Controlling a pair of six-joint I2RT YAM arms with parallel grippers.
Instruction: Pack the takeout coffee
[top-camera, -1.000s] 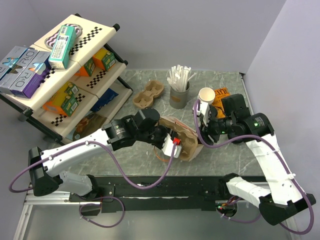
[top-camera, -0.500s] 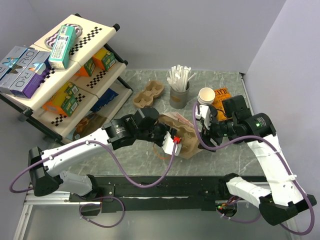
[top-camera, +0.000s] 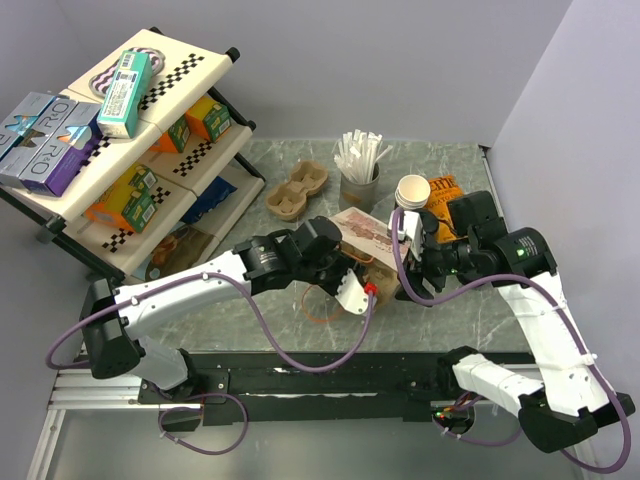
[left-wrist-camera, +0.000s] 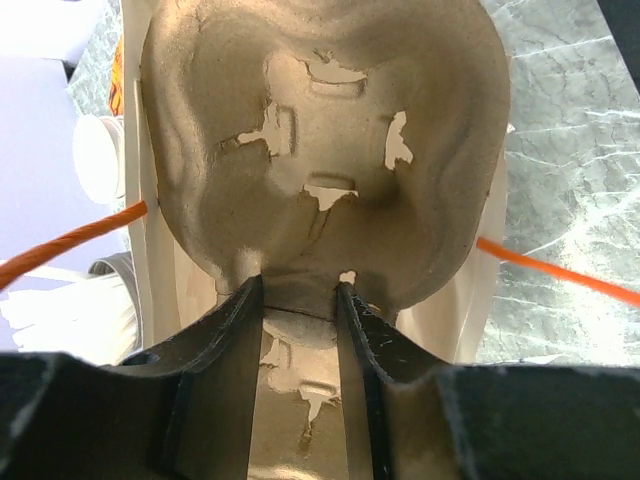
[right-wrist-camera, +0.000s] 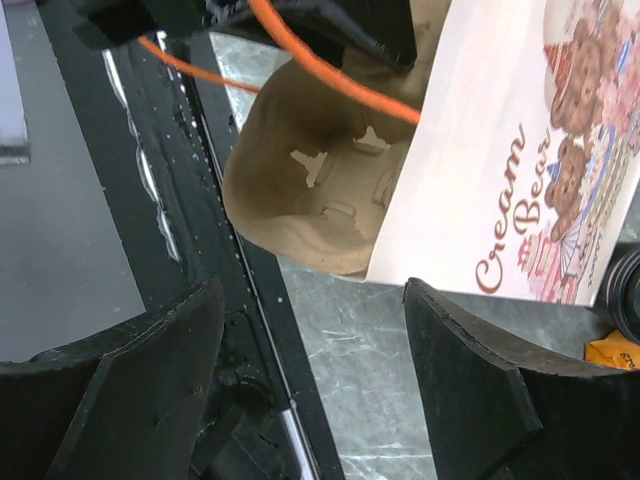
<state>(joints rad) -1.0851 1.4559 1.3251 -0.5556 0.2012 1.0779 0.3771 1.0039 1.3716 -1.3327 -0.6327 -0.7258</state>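
My left gripper (top-camera: 352, 280) is shut on the middle of a brown moulded-pulp cup carrier (left-wrist-camera: 320, 150), its two fingers (left-wrist-camera: 235, 330) pinching the ridge between its cup wells. The carrier (top-camera: 384, 277) sits partly inside a white paper bag (top-camera: 362, 230) printed "Cream Bear" (right-wrist-camera: 520, 150), which has orange cord handles (left-wrist-camera: 70, 245). My right gripper (top-camera: 405, 260) is just right of the bag, open, with only table between its fingers (right-wrist-camera: 312, 290). The carrier's empty cup wells (right-wrist-camera: 320, 190) show beyond them. The takeout coffee is out of view.
A stack of white paper cups (top-camera: 412, 190) and an orange packet (top-camera: 446, 188) stand behind the right gripper. A grey pot of white sticks (top-camera: 358, 185) and a second pulp carrier (top-camera: 296, 190) sit at the back. A shelf rack (top-camera: 130, 150) fills the left. A black rail (top-camera: 330, 370) runs along the near edge.
The left arm has pushed right with the carrier. The bag has tipped up and now shows its printed face. The right jaws have opened wider.
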